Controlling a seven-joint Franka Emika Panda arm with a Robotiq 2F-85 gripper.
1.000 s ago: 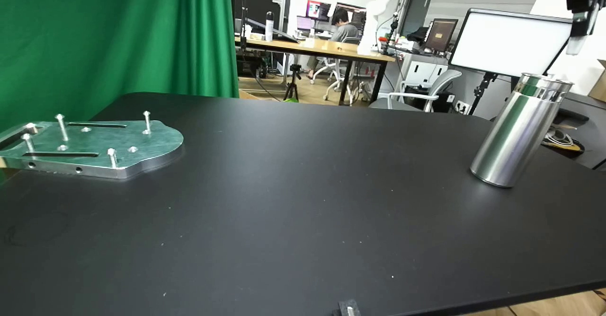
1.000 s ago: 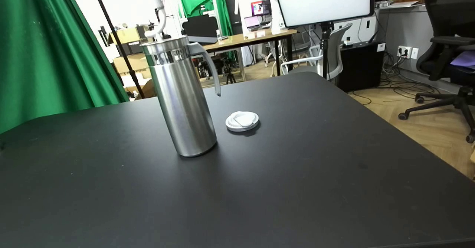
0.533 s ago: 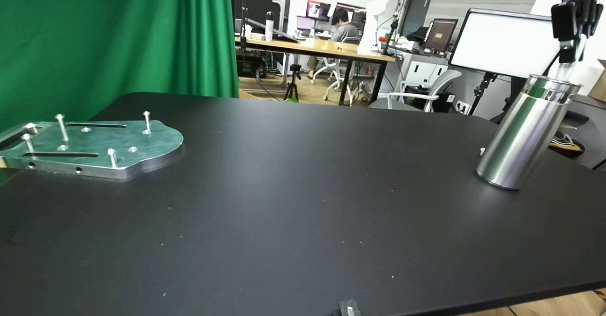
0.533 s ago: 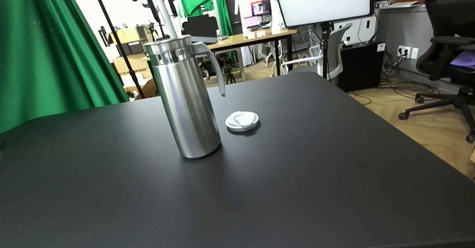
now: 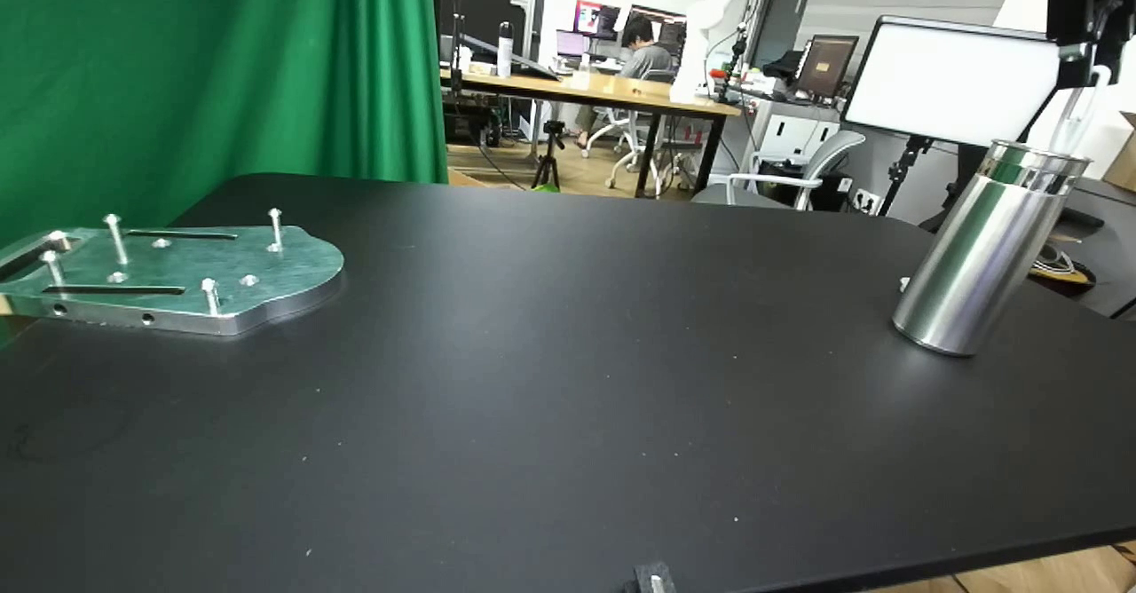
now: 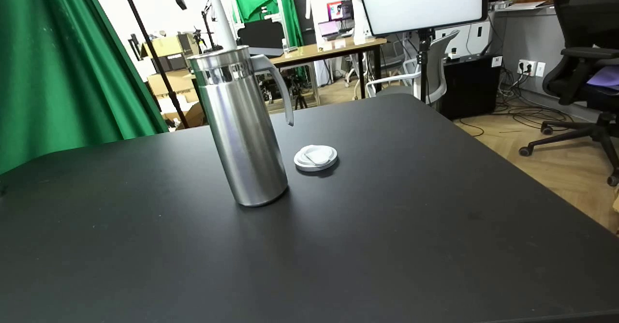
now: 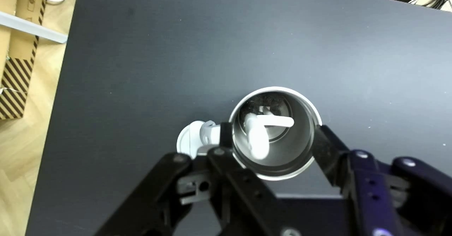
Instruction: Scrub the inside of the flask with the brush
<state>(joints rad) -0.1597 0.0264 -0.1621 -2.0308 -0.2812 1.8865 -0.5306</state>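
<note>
The steel flask (image 5: 981, 260) stands upright on the dark table in both exterior views, its curved handle (image 6: 275, 88) to one side. From its mouth leans the white handle of the brush (image 6: 221, 21); the brush's lower end is inside the flask. Looking down in the wrist view, I see the brush handle (image 7: 258, 140) within the round mouth of the flask (image 7: 298, 135). My gripper (image 7: 275, 139) is above, its fingers (image 7: 330, 151) spread wide, with a gap between them and the brush handle. In an exterior view the gripper (image 5: 1093, 65) is near the handle's top.
A round white lid (image 6: 315, 157) lies on the table (image 6: 387, 245) beside the flask. A flat greenish plate (image 5: 191, 278) with upright pegs sits at the table's far side. A bright panel (image 5: 958, 78) stands behind the flask, and a green curtain (image 5: 213, 69) hangs at the back.
The gripper came down toward the flask with the brush, its jaws spread apart, and it has risen slightly. The brush handle now leans in the flask's mouth. The flask has shifted a little.
</note>
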